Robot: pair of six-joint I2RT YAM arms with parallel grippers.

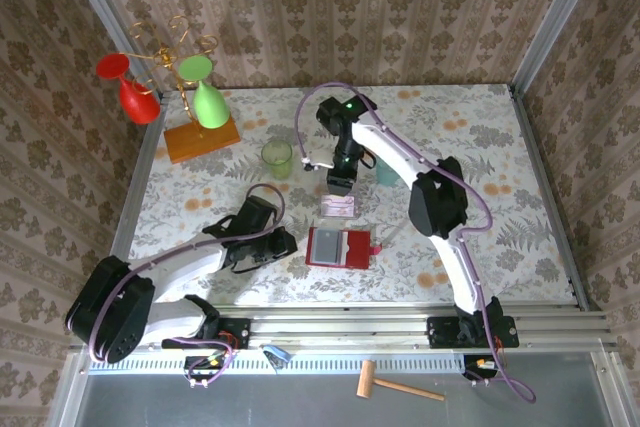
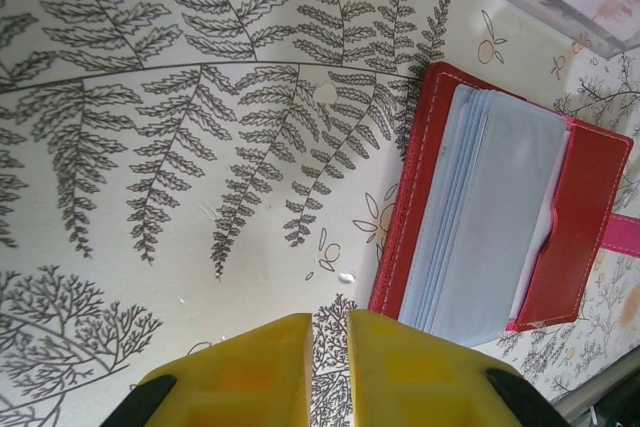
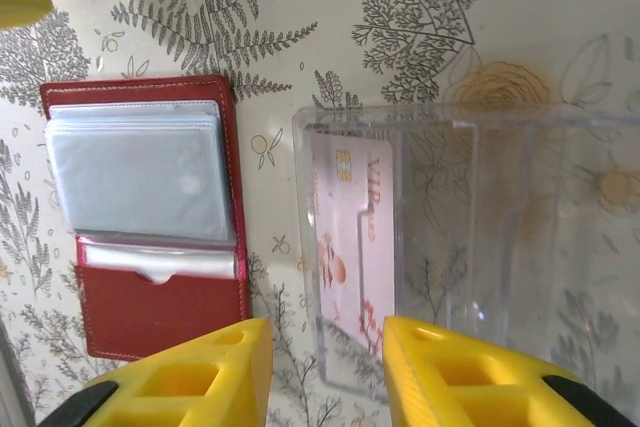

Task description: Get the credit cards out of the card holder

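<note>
The right gripper (image 3: 325, 372) hangs spread above a clear plastic box (image 3: 470, 237) holding 1 pale pink card (image 3: 355, 247). The left gripper (image 2: 328, 367), nearly pressed together and empty, sits low just beside the open red card holder (image 1: 338, 247) on the bench (image 1: 500, 147).

Open red card holder (image 3: 150, 247), pink card (image 3: 352, 247) in clear box (image 3: 520, 247)

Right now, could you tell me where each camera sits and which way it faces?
Top external: above and behind the bases, facing down on the table and both arms.
Left wrist: looks down past its yellow fingers at the card holder.
Right wrist: looks down between its fingers at a clear box holding a pink card.
All views share the card holder.
</note>
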